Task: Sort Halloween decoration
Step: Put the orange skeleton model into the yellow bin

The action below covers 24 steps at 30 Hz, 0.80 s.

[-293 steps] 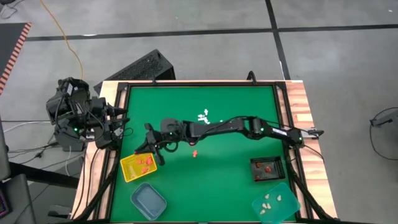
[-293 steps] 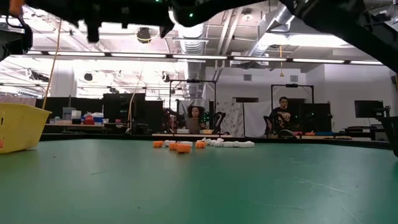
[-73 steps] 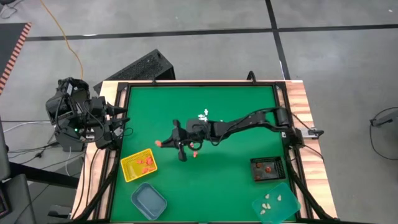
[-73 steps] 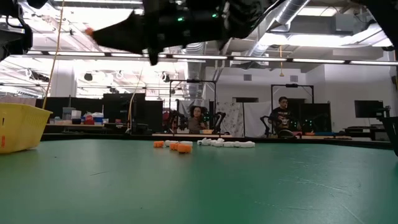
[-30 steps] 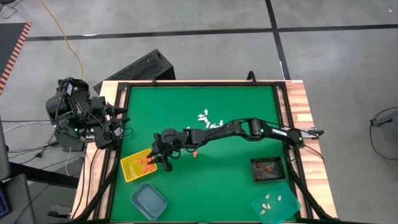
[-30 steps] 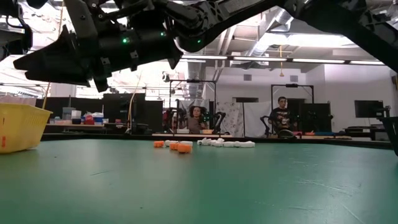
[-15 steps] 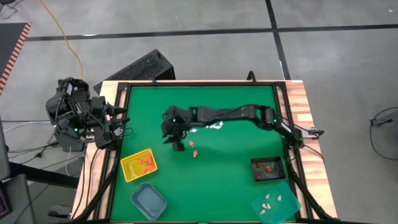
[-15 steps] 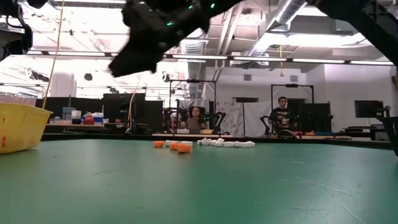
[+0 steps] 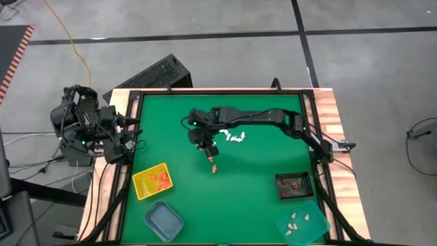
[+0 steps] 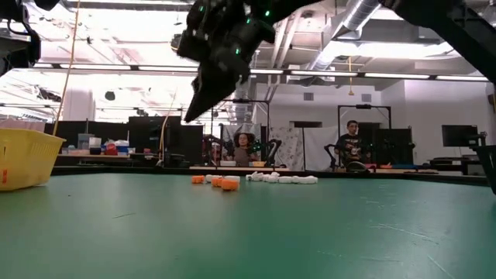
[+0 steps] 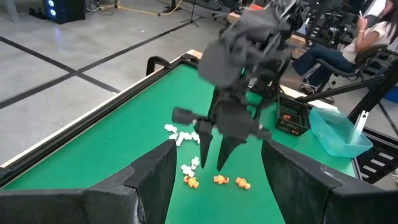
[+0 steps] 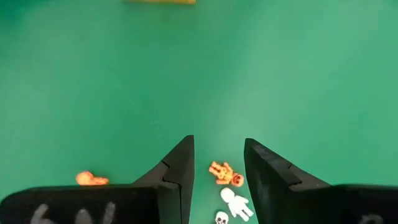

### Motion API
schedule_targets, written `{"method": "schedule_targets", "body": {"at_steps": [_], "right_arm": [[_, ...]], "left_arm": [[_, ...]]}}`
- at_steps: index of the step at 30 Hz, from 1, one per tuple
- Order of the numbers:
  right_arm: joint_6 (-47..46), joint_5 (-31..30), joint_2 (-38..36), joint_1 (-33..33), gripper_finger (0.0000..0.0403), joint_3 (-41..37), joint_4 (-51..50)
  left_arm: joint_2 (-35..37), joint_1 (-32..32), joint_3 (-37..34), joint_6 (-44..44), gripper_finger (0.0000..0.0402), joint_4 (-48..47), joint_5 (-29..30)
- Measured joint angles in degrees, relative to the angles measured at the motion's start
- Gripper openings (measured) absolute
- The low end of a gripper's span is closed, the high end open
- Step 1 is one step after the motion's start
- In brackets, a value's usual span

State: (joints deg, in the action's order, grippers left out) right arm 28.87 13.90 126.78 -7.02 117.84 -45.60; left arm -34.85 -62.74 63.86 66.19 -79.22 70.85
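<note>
Small orange trinkets (image 9: pixel 214 167) lie on the green table near its middle, with white ones (image 9: pixel 235 137) just beyond them. My right gripper (image 9: pixel 209 151) hangs open above the orange ones, fingers pointing down and clear of the table (image 10: pixel 192 116). In the right wrist view an orange skeleton trinket (image 12: pixel 225 173) lies on the table in the gap between the fingers, with a white figure (image 12: pixel 236 203) beside it. My left gripper (image 11: pixel 214 186) is open and waits off the table's left edge (image 9: pixel 113 140).
A yellow tray (image 9: pixel 153 182) with orange trinkets and a blue tray (image 9: pixel 162 221) sit near the front left. A black tray (image 9: pixel 293 184) and a teal tray (image 9: pixel 302 223) with cream trinkets sit at the front right. People sit in the room beyond the table.
My right gripper has left the spot above the yellow tray. It has swung toward the table's far edge and then right, and now hangs pointing down over the orange trinkets near the middle. One orange trinket is gone from the table; the others have not moved.
</note>
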Motion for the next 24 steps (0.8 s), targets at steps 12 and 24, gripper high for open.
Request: {"method": "schedule_targets", "body": {"at_steps": [12,24], "right_arm": [[4.23,-8.14,5.84,0.81,0.0172,-0.15,0.5],[4.61,-7.96,5.69,-0.39,0.0234,-1.74,1.14]], "left_arm": [[0.02,-0.01,0.0,0.1,0.0226,-0.04,0.02],[0.02,0.0,0.0,0.24,0.0226,-0.02,0.03]]}}
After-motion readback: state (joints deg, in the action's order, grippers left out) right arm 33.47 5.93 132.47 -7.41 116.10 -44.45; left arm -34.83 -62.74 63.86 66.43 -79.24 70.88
